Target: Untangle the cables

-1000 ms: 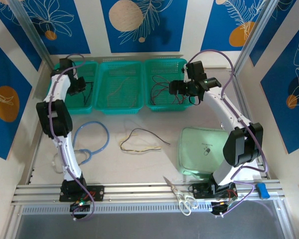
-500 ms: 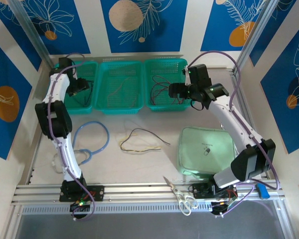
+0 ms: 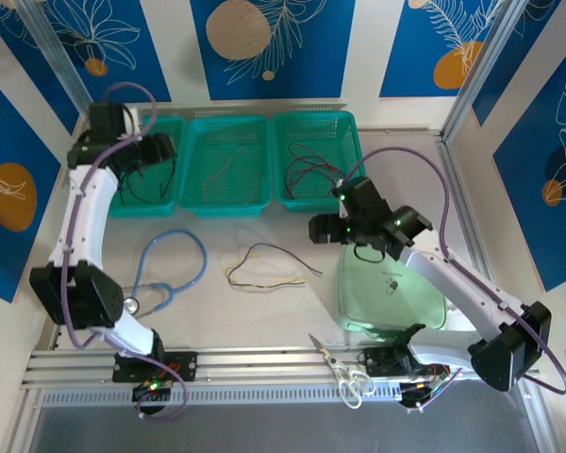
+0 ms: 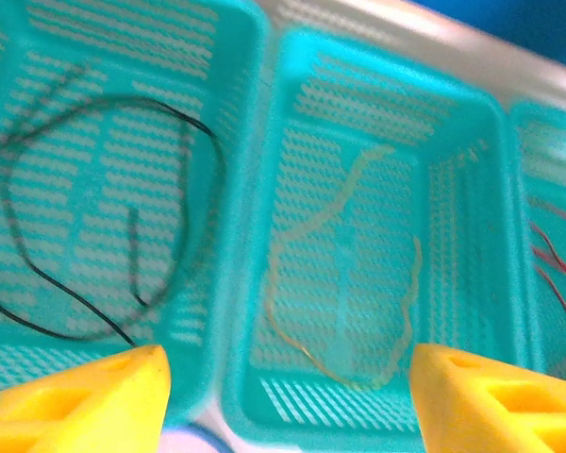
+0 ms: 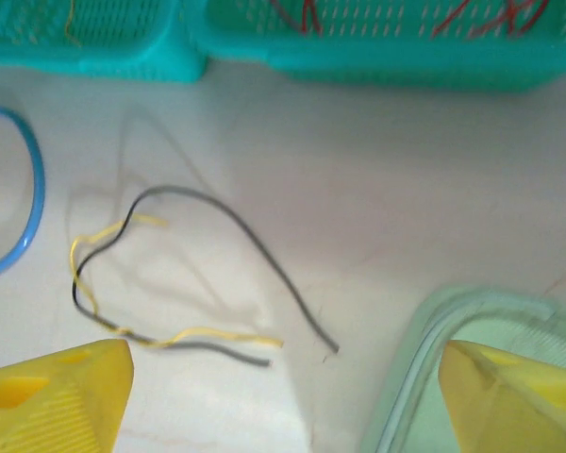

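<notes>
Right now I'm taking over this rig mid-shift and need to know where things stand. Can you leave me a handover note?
Left gripper: open, empty, above the baskets.
Right gripper: open, empty, above the loose pair.
Done: binned black cable lies in the left basket, tan cable in the middle basket, red cables in the right basket.
Left: loose black cable and yellow cable cross each other on the table; separate and sort them.
</notes>
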Motion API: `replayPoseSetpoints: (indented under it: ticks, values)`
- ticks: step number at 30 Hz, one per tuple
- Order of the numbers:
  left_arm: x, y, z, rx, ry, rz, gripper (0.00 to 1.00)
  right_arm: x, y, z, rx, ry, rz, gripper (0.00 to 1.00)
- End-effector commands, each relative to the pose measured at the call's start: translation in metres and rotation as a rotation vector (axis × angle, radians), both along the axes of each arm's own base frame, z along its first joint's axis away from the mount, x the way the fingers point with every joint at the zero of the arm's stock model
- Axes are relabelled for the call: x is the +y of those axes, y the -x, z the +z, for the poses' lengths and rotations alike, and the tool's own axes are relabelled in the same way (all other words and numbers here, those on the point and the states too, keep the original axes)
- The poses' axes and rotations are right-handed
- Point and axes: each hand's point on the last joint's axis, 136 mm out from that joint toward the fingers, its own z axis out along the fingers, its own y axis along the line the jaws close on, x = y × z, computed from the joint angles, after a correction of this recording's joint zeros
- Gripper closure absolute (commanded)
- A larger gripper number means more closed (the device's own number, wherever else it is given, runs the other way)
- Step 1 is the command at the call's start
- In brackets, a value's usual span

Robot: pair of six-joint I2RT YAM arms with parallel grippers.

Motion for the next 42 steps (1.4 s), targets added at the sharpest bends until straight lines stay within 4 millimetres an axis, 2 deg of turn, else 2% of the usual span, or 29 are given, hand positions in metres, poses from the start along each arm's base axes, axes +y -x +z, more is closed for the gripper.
replayPoseSetpoints:
  ticks: [1, 6, 12, 17, 22, 27, 31, 39, 42]
  values:
    - [-0.043, 0.035, -0.005, 0.002, 0.053, -0.117, 0.33, 0.002, 0.022, -0.013, 0.08, -0.04, -0.06, 0.18]
    - [-0.076, 0.089, -0.021, 0.022, 0.089, -0.177, 0.35, 0.015, 0.034, -0.034, 0.107, -0.018, 0.011, 0.24]
    - [-0.108, 0.142, -0.041, 0.039, 0.124, -0.257, 0.39, 0.029, 0.04, -0.057, 0.182, -0.064, -0.007, 0.36]
    - [-0.114, 0.172, -0.066, 0.117, 0.116, -0.3, 0.39, 0.045, 0.042, -0.067, 0.188, -0.056, 0.053, 0.48]
    - [-0.115, 0.187, -0.078, 0.156, 0.133, -0.297, 0.4, 0.054, 0.047, -0.094, 0.283, -0.005, 0.047, 0.59]
    - [-0.117, 0.2, -0.096, 0.191, 0.15, -0.29, 0.4, 0.071, 0.051, -0.115, 0.327, 0.051, 0.086, 0.6]
    - [-0.119, 0.208, -0.107, 0.22, 0.152, -0.288, 0.41, 0.067, 0.048, -0.131, 0.368, 0.156, 0.081, 0.63]
    - [-0.119, 0.215, -0.116, 0.248, 0.141, -0.293, 0.41, 0.063, 0.043, -0.147, 0.41, 0.19, 0.092, 0.63]
    - [-0.12, 0.216, -0.12, 0.26, 0.136, -0.295, 0.41, 0.07, 0.04, -0.148, 0.369, 0.214, 0.193, 0.63]
